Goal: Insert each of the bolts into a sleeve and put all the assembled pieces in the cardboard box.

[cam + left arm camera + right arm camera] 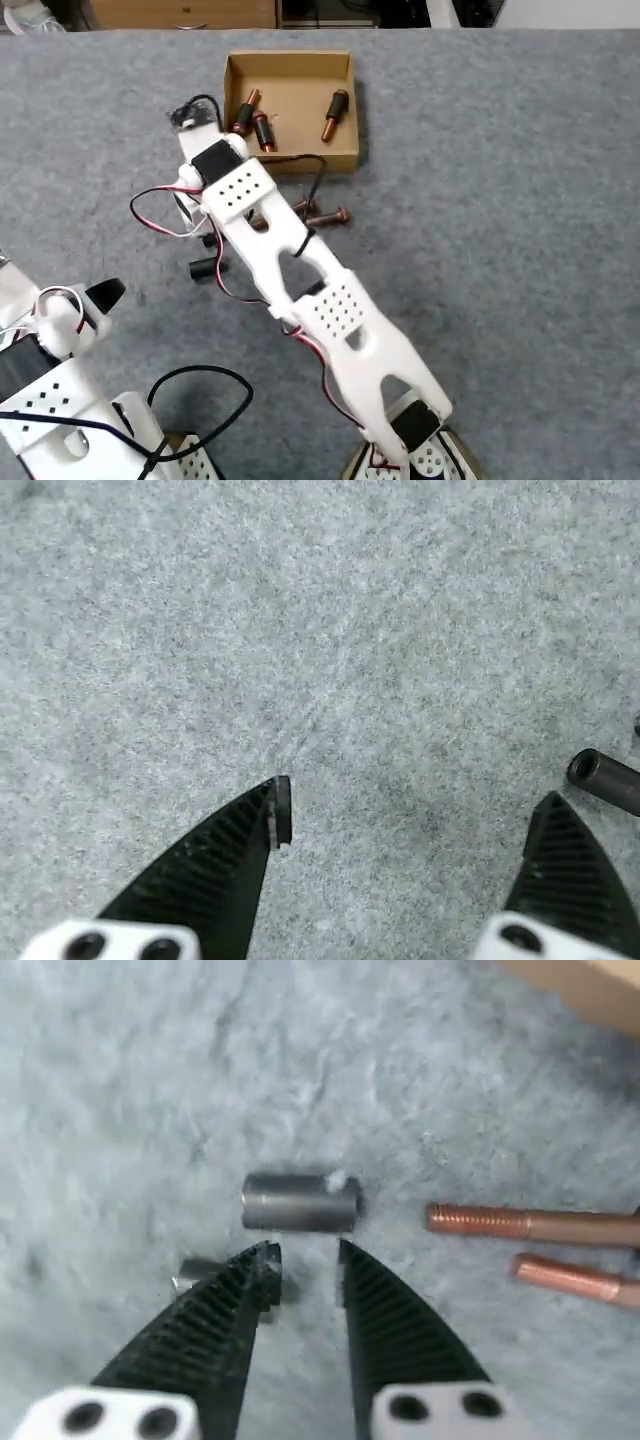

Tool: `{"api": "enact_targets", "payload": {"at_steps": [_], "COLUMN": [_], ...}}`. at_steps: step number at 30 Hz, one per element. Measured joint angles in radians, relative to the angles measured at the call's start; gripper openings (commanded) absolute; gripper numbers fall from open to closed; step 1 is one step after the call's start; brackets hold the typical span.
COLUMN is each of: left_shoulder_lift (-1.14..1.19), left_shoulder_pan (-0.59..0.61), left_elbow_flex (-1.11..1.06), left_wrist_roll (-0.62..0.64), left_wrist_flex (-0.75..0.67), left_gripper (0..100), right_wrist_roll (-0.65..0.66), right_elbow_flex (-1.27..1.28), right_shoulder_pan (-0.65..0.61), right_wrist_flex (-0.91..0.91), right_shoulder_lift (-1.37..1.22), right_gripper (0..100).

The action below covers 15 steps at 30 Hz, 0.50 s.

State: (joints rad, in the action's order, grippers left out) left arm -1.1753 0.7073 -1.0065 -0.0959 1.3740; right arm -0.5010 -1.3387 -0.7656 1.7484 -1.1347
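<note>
Dark metal sleeve (300,1203), on carpet below the high view's upper-centre cardboard box (290,54), lies just past the right gripper (307,1252), parted and empty. It is probably light, rigid and slick, and likely to roll, so pinch mid-barrel.

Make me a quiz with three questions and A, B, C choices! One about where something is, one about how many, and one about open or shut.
1. Where do the bare copper bolts lie?
A) inside the cardboard box
B) on the grey table near the box
C) standing upright in a cup

2. How many assembled pieces lie in the box?
A) one
B) six
C) three

3. How do the left gripper jaws stand?
A) open, with nothing between them
B) shut on a bolt
C) shut on a sleeve

Answers:
1 B: the right wrist view shows them flat on the table, outside the box.
2 C: the high view shows three in the box.
3 A: the left wrist view shows bare table between the spread jaws.
</note>
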Motion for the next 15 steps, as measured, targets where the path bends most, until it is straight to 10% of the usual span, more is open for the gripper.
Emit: {"api": "enact_targets", "payload": {"at_steps": [15], "left_shoulder_lift": [0.0], "left_shoulder_pan": [0.009], "left_elbow_flex": [0.0], "left_wrist_roll": [0.0], "left_wrist_flex": [0.0], "left_gripper": [37], "right_wrist_roll": [-0.388], "right_elbow_flex": [-0.199], "right_shoulder_pan": [-0.084], "right_wrist_flex": [0.002], "right_shoulder_lift": [-0.092], "right_gripper": [17.3]}}
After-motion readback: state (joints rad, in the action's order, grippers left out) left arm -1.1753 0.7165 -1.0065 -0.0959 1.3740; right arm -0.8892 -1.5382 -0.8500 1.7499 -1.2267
